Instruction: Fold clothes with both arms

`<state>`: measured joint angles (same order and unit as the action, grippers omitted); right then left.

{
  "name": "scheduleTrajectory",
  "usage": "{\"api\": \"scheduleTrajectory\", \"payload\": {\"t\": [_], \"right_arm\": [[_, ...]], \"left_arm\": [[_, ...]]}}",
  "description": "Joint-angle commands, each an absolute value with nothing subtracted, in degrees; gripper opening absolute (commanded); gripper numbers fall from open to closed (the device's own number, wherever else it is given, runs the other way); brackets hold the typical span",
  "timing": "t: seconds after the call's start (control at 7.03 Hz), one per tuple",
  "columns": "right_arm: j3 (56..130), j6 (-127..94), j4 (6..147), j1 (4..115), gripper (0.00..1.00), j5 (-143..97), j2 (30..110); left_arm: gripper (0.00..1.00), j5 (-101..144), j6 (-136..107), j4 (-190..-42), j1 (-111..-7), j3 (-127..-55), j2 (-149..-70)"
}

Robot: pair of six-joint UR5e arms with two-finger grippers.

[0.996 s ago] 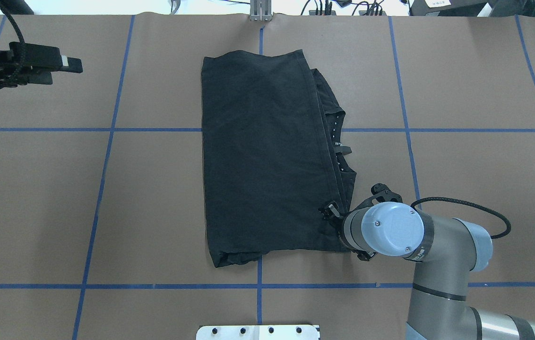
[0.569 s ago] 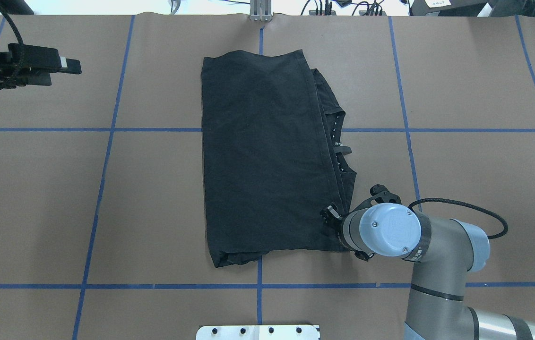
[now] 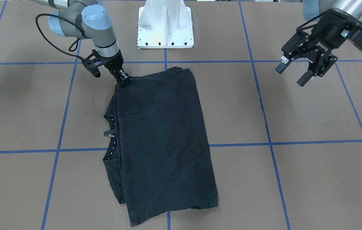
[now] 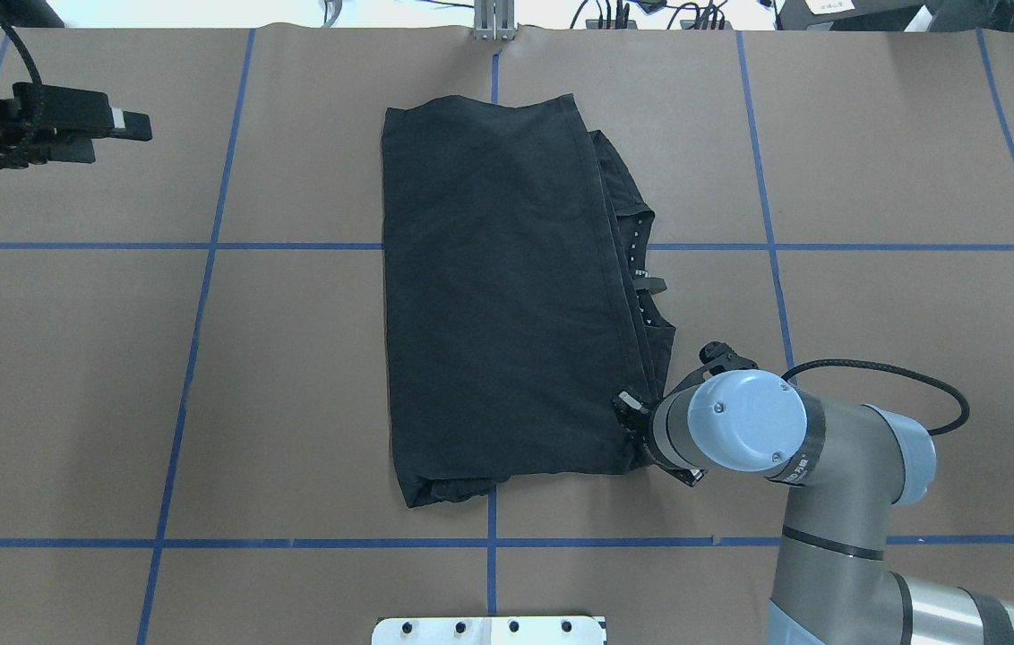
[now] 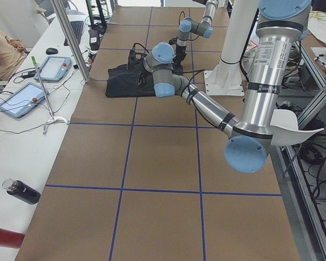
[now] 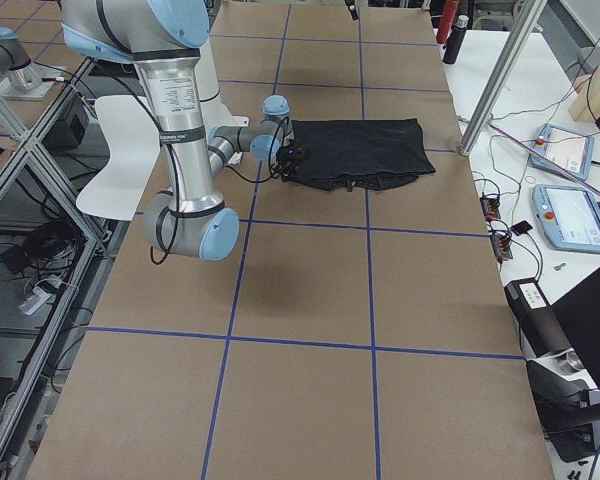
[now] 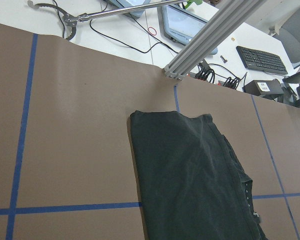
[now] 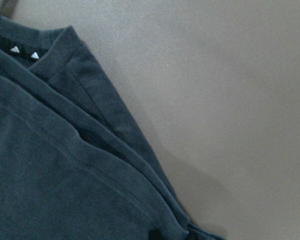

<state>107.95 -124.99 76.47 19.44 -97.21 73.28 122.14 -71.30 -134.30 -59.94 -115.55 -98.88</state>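
The black T-shirt [image 4: 498, 296] lies folded in a long rectangle at the table's middle, its collar edge with small white marks poking out on its right side [image 3: 112, 127]. The logos are hidden. My right gripper [image 4: 628, 405] is low at the shirt's near right corner, its fingers closing on the hem [image 3: 123, 80]. The right wrist view shows layered cloth edges [image 8: 65, 175] close up. My left gripper [image 3: 291, 72] is open and empty, raised well off to the left of the shirt [image 4: 113, 139]. The left wrist view shows the shirt [image 7: 190, 175] from afar.
The brown table cover carries blue tape grid lines [image 4: 202, 245]. The white bolted pedestal [image 3: 165, 25] stands at the near edge. An aluminium post [image 7: 210, 40] stands at the far edge. Tablets [image 6: 570, 215] and cables lie on a side table beyond.
My right wrist has shifted slightly at the shirt's corner. My left gripper has barely moved. The shirt lies as before.
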Motion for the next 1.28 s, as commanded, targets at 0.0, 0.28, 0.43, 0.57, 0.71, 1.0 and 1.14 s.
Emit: {"api": "scheduleTrajectory", "payload": {"t": [0.0,0.28,0.43,0.57,0.71,1.0,1.14], "right_arm": [[109.9,-124.8,76.6,19.7,0.0,-98.2,73.7],[110.7,-124.9,76.7,19.9,0.0,-98.0,73.5],[111.5,-125.2,77.2,19.9,0.0,-98.6,73.6],[112.5,-125.3,77.2,20.0,0.0,-98.6,74.5],[114.1,-125.3,77.2,20.0,0.0,-98.7,76.3],[115.0,-125.4,77.2,19.8,0.0,-99.0,77.3],[115.6,-125.5,77.2,19.8,0.0,-99.6,77.4]], "left_arm": [[1.0,122.1,-71.4,-134.3,-59.9,-115.5,-98.9],[1.0,122.1,-73.3,-134.4,-59.9,-115.6,-98.9],[1.0,122.1,-73.3,-134.7,-59.9,-115.6,-98.9],[1.0,122.1,-75.0,-134.8,-59.8,-115.6,-99.0],[1.0,122.1,-78.6,-136.4,-59.6,-115.8,-99.0],[1.0,118.2,-92.8,-138.8,-53.1,-116.9,-99.0],[1.0,112.0,-97.0,-138.9,-47.8,-117.8,-97.8]]}}
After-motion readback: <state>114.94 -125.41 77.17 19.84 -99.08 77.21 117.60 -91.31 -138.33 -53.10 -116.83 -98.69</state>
